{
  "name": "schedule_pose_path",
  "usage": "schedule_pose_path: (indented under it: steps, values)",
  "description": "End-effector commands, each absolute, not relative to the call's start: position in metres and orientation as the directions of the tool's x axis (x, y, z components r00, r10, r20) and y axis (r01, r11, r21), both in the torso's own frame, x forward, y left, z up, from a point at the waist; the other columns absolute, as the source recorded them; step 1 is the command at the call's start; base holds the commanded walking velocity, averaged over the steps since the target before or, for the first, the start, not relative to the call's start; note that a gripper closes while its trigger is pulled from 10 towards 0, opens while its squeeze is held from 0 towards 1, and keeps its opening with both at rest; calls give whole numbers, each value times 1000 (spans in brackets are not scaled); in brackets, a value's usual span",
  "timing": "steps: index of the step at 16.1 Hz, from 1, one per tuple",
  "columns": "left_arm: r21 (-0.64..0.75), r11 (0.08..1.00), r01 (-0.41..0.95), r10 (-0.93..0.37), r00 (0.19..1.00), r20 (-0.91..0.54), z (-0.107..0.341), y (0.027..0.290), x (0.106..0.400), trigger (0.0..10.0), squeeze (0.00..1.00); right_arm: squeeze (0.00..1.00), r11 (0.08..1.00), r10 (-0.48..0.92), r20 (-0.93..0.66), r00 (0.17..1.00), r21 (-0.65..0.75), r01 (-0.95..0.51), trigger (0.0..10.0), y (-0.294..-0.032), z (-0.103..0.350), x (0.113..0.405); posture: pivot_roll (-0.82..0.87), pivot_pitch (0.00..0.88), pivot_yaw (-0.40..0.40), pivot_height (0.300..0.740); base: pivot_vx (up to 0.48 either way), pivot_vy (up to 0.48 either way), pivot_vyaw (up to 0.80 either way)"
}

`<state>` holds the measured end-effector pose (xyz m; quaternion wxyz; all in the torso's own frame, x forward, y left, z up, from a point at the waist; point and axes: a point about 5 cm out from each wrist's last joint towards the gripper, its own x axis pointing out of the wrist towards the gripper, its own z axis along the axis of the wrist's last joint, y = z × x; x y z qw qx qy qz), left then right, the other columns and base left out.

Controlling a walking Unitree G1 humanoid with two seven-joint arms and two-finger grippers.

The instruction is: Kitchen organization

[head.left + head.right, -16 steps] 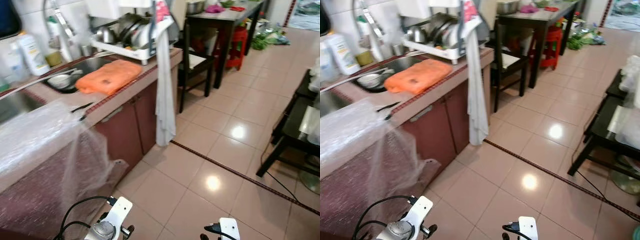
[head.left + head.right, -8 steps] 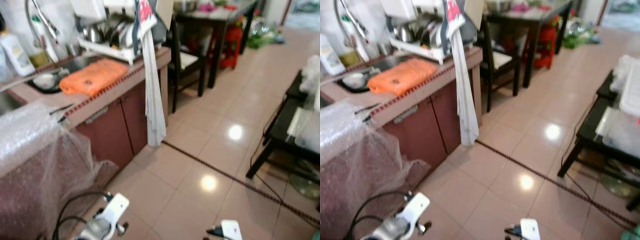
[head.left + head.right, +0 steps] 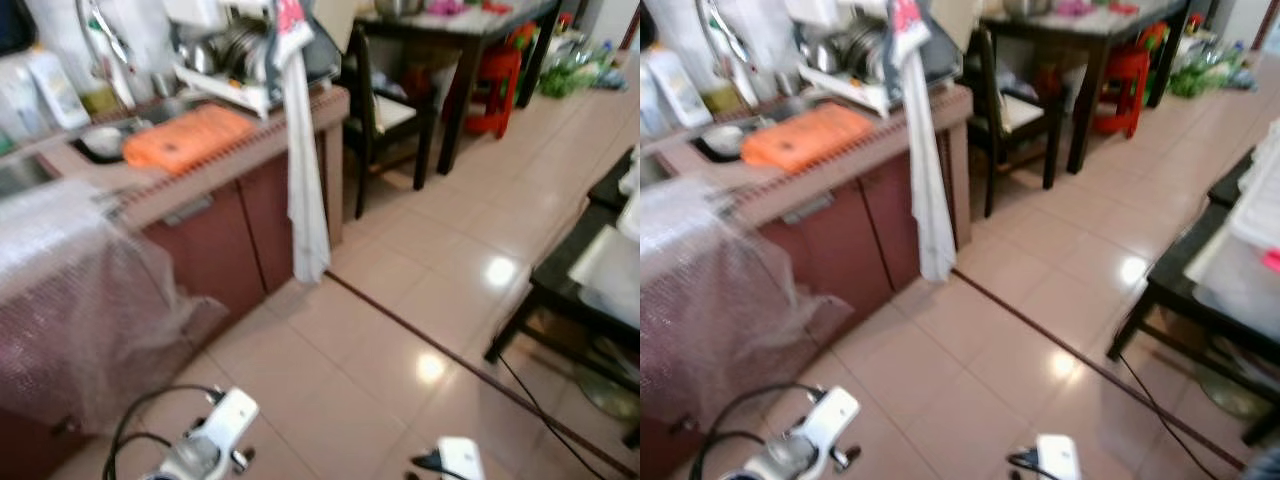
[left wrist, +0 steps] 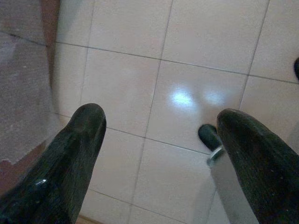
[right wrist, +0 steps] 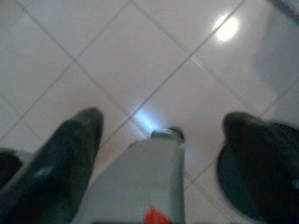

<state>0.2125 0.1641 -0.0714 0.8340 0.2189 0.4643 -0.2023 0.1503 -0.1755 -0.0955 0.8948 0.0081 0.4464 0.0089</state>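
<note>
The whole view has swung a little since a moment ago, so the camera moved, not the kitchen. The tiled floor spreads ahead of both hanging arms. The bench stands ahead and left of the left end effector, bubble wrap draped over its near end. Farther along lie an orange cloth, a dish rack and a hanging white towel. The left end effector's fingers are spread over bare tile; the right end effector is likewise open.

dish rack blurred, sink edge-cropped
</note>
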Motion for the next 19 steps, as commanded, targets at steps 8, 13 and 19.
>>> schedule_pose_path:
  steps: [8, 13, 19]
  values:
    - [176, 848, 500, -125, 512, -850, -70, 158, 216, 10000, 0, 0, 999, 22, -813, 582, -2, -41, 10000, -179, -98, 144, -175, 0, 85, 740, 0, 0, 0]
    - [173, 834, 524, -133, 495, -858, -72, 160, 213, 10000, 0, 0, 999, 21, -813, 582, -5, -43, 10000, -177, -98, 145, -174, 0, 92, 740, 0, 0, 0]
    - [166, 829, 534, -133, 476, -869, -76, 160, 204, 10000, 0, 0, 999, 27, -815, 579, -5, -53, 10000, -175, -98, 145, -171, 0, 90, 740, 181, 0, 0]
